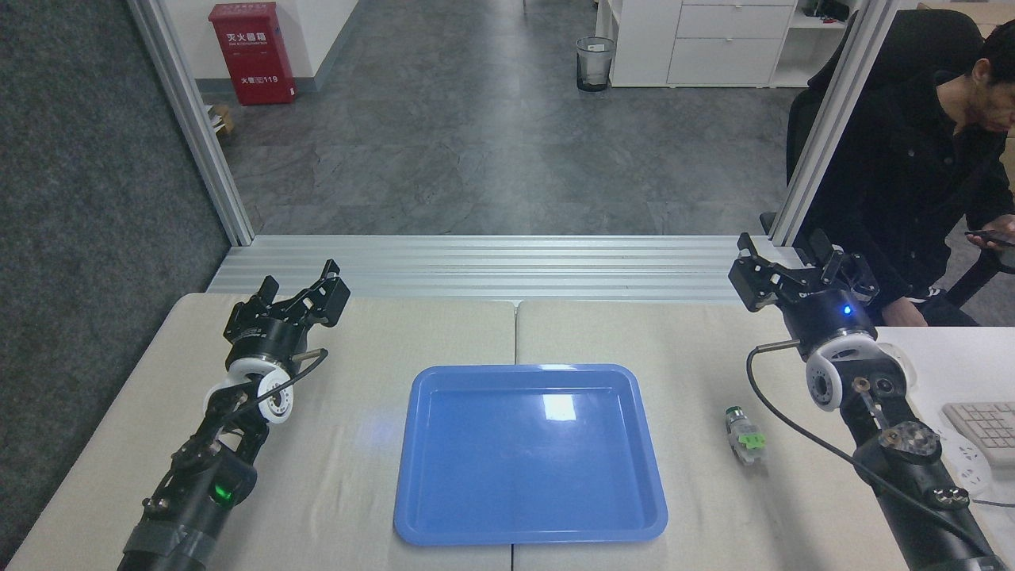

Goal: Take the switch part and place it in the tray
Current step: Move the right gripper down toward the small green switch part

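The switch part (pixel 744 434) lies on the beige table to the right of the blue tray (pixel 530 454), its dark metal end pointing away from me and its green block in the middle. Nothing lies in the tray. My right gripper (pixel 793 259) hovers open at the far right, well behind the part, with nothing between its fingers. Over the table's far left my left gripper (pixel 300 285) is also open and holds nothing.
A person in black sits at the right beyond the frame post (pixel 833 119), holding a phone. A keyboard (pixel 987 428) lies on a white desk at the right edge. An aluminium rail (pixel 492 266) borders the table's far side.
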You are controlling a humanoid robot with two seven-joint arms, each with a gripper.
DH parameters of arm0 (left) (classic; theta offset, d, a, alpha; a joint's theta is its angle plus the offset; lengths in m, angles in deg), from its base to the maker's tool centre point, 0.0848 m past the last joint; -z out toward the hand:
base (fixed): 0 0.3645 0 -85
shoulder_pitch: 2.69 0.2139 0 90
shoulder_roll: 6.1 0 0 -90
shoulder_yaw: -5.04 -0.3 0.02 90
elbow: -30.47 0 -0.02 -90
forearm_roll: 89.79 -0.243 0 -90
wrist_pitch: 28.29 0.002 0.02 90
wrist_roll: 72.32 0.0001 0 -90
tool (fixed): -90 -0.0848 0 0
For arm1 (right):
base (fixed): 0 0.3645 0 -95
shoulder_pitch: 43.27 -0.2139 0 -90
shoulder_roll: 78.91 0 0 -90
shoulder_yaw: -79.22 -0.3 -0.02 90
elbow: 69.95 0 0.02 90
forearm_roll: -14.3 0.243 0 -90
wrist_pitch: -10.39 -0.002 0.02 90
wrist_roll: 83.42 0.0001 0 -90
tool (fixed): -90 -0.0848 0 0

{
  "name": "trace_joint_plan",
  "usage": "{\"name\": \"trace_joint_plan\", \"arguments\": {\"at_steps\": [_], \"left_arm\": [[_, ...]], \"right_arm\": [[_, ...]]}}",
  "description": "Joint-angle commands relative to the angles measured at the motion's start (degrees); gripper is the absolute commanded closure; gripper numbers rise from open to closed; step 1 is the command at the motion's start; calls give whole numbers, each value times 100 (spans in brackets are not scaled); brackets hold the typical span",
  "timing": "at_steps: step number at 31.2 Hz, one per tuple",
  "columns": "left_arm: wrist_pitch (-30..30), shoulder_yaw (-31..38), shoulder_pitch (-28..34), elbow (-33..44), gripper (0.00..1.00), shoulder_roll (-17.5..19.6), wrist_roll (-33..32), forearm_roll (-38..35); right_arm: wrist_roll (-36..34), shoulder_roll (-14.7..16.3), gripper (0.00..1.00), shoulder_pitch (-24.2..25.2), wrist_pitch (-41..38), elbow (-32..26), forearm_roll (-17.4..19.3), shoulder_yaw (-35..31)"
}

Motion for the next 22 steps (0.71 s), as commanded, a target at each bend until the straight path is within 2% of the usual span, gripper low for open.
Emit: {"name": "trace_joint_plan", "arguments": {"at_steps": [1,22], "left_arm": [[12,-3,0,0,0,7,-7,-26],[3,5,-9,0,0,-2,2,9]], "right_arm": [[-102,463,2,-125,-170,254,-46,152],[39,411,2,-168,50,315,-37,161]]}}
